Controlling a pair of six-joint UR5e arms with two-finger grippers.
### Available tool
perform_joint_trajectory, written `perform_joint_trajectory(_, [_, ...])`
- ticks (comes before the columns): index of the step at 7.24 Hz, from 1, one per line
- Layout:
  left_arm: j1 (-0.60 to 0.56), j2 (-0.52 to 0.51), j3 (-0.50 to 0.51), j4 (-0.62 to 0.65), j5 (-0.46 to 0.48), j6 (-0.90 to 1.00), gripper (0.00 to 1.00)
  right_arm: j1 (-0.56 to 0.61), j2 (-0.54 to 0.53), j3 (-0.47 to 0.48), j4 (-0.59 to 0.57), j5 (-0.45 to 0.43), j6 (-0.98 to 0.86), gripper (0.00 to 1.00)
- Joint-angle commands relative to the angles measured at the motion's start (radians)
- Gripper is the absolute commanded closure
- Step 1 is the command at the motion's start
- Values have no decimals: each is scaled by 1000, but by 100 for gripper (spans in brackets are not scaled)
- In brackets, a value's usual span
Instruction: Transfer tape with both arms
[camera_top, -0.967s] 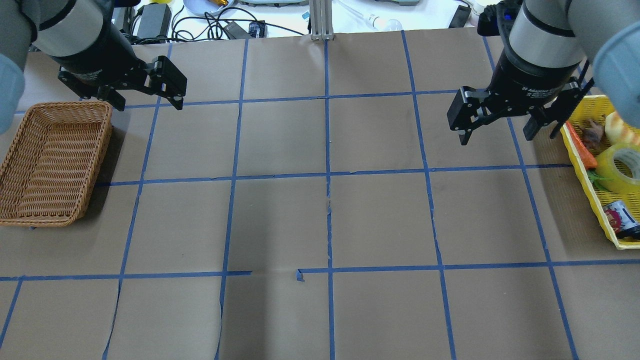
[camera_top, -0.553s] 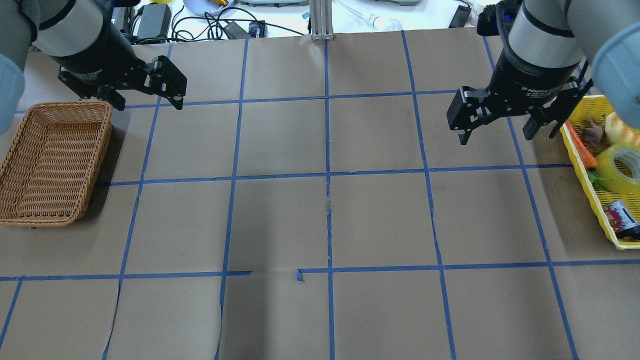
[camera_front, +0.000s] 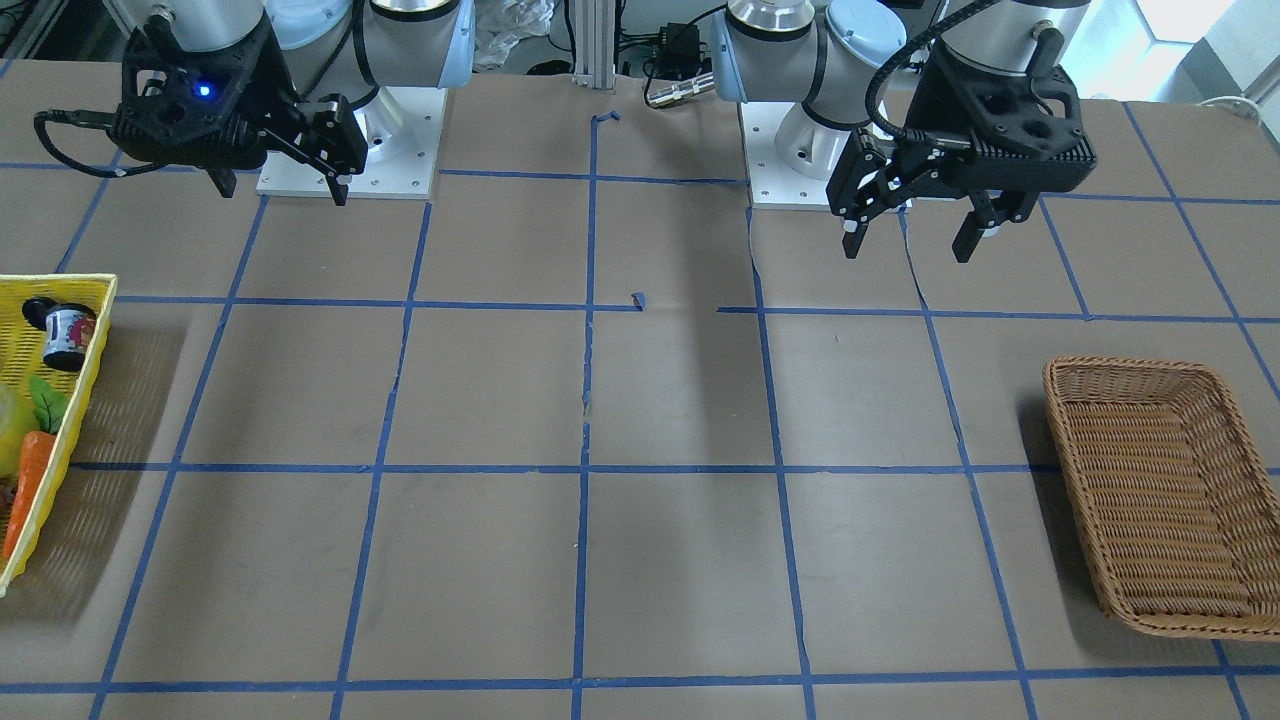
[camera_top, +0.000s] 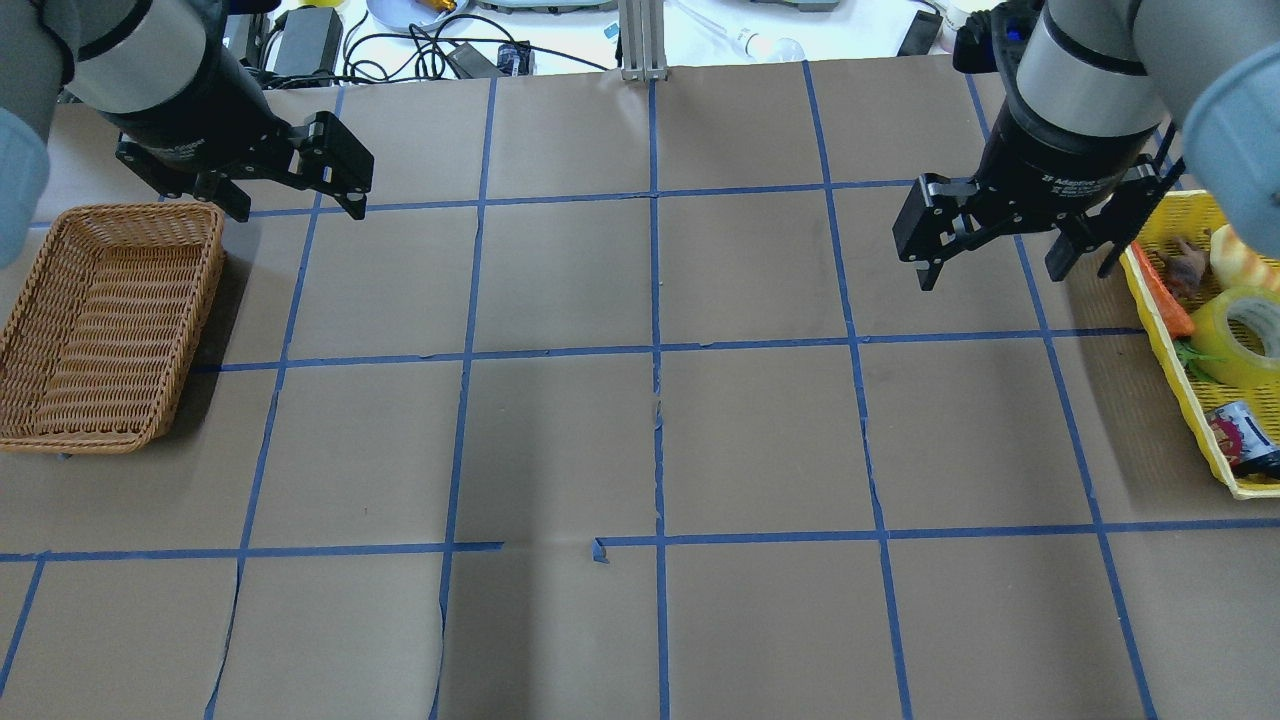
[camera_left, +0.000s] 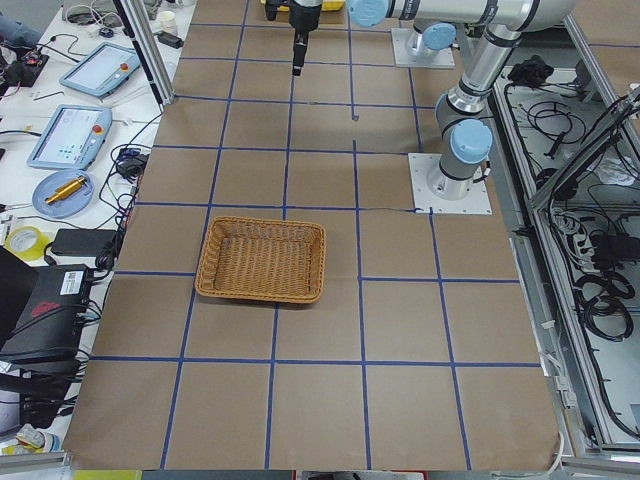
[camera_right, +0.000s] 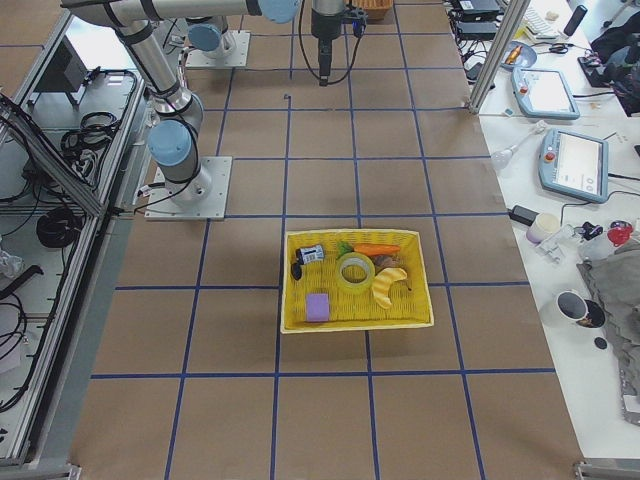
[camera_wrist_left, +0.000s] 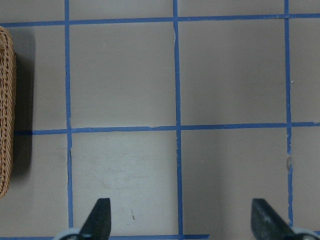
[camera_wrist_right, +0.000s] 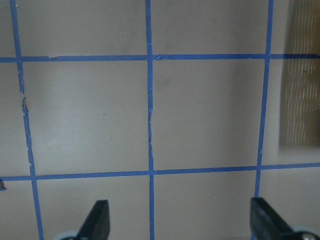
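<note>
The yellow tape roll (camera_top: 1240, 335) lies in a yellow plastic basket (camera_top: 1172, 372) at the table's right edge; it also shows in the exterior right view (camera_right: 353, 271). My right gripper (camera_top: 990, 280) hovers open and empty over the paper, to the left of that basket and apart from the tape. It shows in the front view (camera_front: 282, 195) and the right wrist view (camera_wrist_right: 181, 220), with only bare paper under it. My left gripper (camera_top: 300, 212) is open and empty near the far left, also seen in the front view (camera_front: 907, 250) and the left wrist view (camera_wrist_left: 181, 220).
An empty wicker basket (camera_top: 205, 290) sits at the left, just beside and below the left gripper. The yellow basket also holds a carrot (camera_top: 1165, 300), a banana (camera_right: 388, 285), a small jar (camera_top: 1240, 435) and a purple block (camera_right: 318, 306). Blue tape lines grid the brown paper.
The right gripper has not moved. The left arm and the tape have not moved.
</note>
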Motion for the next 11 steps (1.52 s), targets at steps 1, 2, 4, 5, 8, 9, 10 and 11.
perform_joint_trajectory(1, [0, 0, 0, 1, 0, 0, 0, 0, 1, 0, 0, 0, 1, 0])
perform_joint_trajectory(2, [0, 0, 0, 1, 0, 0, 0, 2, 1, 0, 0, 0, -1, 0])
perform_joint_trajectory(4, [0, 2, 0, 1, 0, 0, 0, 0, 1, 0, 2, 0, 1, 0])
perform_joint_trajectory(5, [0, 0, 0, 0, 0, 0, 0, 0, 1, 0, 0, 0, 1, 0])
perform_joint_trajectory(8, [0, 2, 0, 0, 0, 0, 0, -1, 1, 0, -12, 0, 1, 0])
perform_joint_trajectory(9, [0, 2, 0, 0, 0, 0, 0, -26, 8, -3, -39, 0, 10, 0])
perform_joint_trajectory(10, [0, 2, 0, 0, 0, 0, 0, -138, 11, -2, -76, 16, 11, 0])
perform_joint_trajectory(11, [0, 2, 0, 1, 0, 0, 0, -273, 12, 0, -78, 20, 5, 0])
